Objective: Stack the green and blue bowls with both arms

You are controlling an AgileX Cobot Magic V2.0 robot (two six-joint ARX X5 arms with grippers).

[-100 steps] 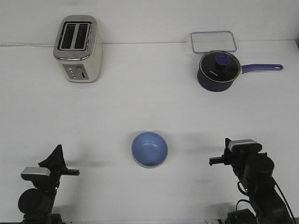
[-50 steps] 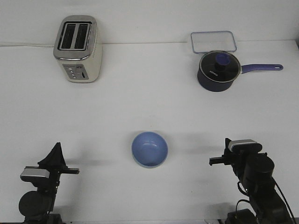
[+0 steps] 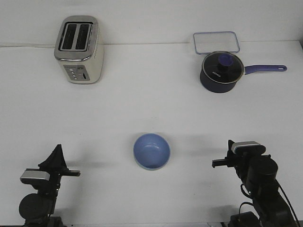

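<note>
The blue bowl (image 3: 151, 150) sits upright on the white table (image 3: 142, 109), near the front and midway between the arms. A thin pale edge shows around its near side; I cannot tell whether that is the green bowl beneath it. No separate green bowl is in view. My left gripper (image 3: 57, 155) points up and away at the front left, well clear of the bowl, holding nothing. Folded at the front right, my right gripper (image 3: 230, 145) is also apart from the bowl and empty. Seen edge-on, neither gripper shows its finger gap.
A cream and silver toaster (image 3: 79, 48) stands at the back left. A dark navy saucepan (image 3: 221, 71) with a purple handle is at the back right, and a clear rectangular container (image 3: 216, 42) lies just behind it.
The left arm has barely moved. The bowl and the right arm have not moved.
</note>
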